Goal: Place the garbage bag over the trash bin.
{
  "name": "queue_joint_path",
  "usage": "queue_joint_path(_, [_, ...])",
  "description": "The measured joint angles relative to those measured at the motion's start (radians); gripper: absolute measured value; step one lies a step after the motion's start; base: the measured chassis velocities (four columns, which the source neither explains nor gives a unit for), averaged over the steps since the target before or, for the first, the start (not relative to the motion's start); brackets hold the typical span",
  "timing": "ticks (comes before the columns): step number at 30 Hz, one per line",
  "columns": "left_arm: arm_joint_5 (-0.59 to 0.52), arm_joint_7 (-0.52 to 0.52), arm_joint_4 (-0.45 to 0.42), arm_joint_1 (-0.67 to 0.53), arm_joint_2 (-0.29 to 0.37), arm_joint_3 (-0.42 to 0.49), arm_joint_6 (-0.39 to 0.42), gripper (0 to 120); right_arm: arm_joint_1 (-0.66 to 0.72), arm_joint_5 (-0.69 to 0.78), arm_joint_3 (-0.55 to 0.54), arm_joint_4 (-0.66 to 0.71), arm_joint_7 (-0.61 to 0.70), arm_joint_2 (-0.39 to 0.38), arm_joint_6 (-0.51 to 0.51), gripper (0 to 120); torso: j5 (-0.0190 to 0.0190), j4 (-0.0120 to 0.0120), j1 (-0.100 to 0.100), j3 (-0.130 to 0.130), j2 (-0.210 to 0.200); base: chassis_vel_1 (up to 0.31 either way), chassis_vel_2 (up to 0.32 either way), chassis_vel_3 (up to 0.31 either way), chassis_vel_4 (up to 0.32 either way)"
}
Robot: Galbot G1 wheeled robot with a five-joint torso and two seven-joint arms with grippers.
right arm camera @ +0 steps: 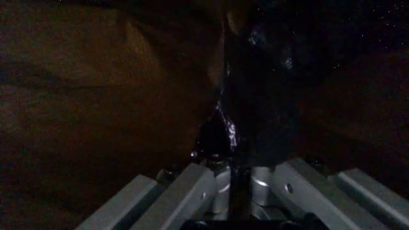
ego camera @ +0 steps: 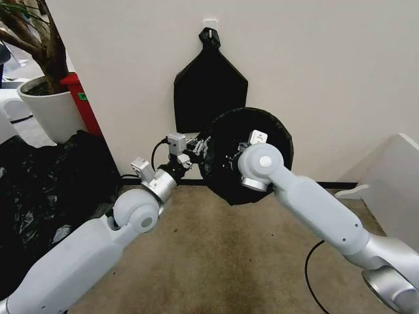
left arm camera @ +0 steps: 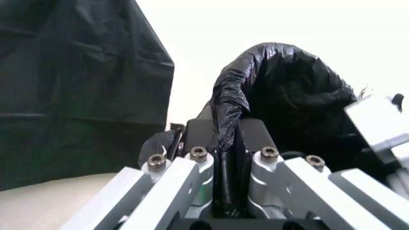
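Head view shows us the garbage bag (ego camera: 249, 154) spread round and black by the wall, with the flat black bundle (ego camera: 209, 85) hanging behind it. Our left gripper (left arm camera: 227, 160) pinches a fold of the bag's edge. Our right gripper (right arm camera: 240, 167) sits in the dark bag, squeezed on plastic too.

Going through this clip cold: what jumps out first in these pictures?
Both arms meet at a round black shape against the wall: the garbage bag, stretched into a wide open mouth. The left pincer is shut on a twisted fold of its edge, and the right pincer is shut on the plastic from the other side. Behind hangs a flat black bundle with a knotted top, and a heap of black plastic lies at the left.
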Motion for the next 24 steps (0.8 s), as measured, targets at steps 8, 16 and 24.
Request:
queue_joint_path(8, [0.000, -0.002, 0.004, 0.008, -0.003, 0.001, 0.002, 4, 0.021, -0.020, -0.002, 0.008, -0.007, 0.007, -0.003, 0, -0.0001, 0.0002, 0.000, 0.000, 0.000, 0.000, 0.000, 0.000, 0.000])
queue_joint_path(16, [-0.012, -0.009, -0.022, 0.009, 0.006, 0.001, 0.007, 4, 0.007, -0.079, 0.003, -0.096, -0.034, 0.027, -0.016, 0, 0.0000, -0.0001, 0.000, 0.000, 0.000, 0.000, 0.000, 0.000, 0.000])
queue_joint_path(24, [-0.011, -0.011, -0.020, 0.028, 0.010, -0.007, 0.008, 4, 0.000, -0.055, 0.013, -0.022, -0.029, 0.015, -0.005, 0, 0.0000, -0.0001, 0.000, 0.000, 0.000, 0.000, 0.000, 0.000, 0.000])
